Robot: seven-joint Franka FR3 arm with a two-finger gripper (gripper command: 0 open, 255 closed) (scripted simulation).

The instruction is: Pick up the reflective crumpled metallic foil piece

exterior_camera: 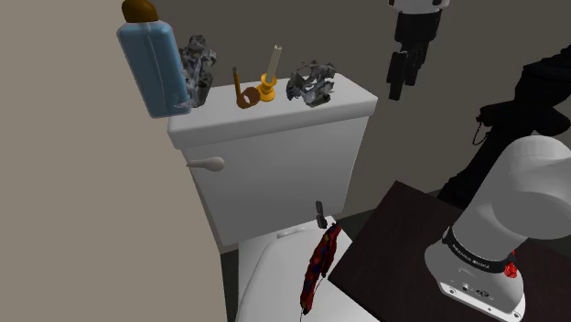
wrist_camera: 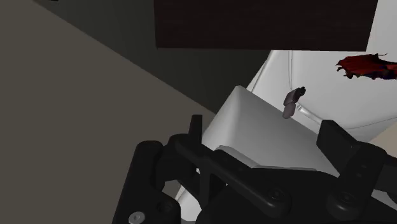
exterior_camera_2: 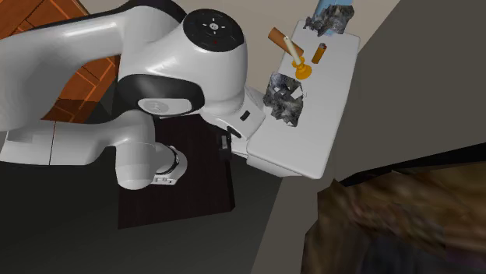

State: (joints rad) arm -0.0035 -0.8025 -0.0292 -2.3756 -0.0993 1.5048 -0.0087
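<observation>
A crumpled silver foil piece (exterior_camera: 311, 84) (exterior_camera_2: 284, 100) lies on the white toilet tank lid (exterior_camera: 343, 102) (exterior_camera_2: 311, 144), near the end at the shoulder view's right. A second crumpled foil lump (exterior_camera: 197, 64) (exterior_camera_2: 333, 15) leans against a blue bottle (exterior_camera: 151, 66) at the lid's other end. My black gripper (exterior_camera: 397, 80) hangs in the air above and to the right of the tank, apart from both foil pieces. In the wrist view the gripper (wrist_camera: 263, 122) is open, its fingers (wrist_camera: 196, 124) spread with nothing between them and a corner of the tank below.
A yellow candlestick-like piece (exterior_camera: 267, 84) (exterior_camera_2: 299, 66) and an orange-brown object (exterior_camera: 243, 95) stand between the two foil lumps. A red and blue cloth (exterior_camera: 320, 261) (wrist_camera: 364, 65) drapes over the toilet seat beside a small grey item (exterior_camera: 320, 216). A wall rises at the shoulder view's left.
</observation>
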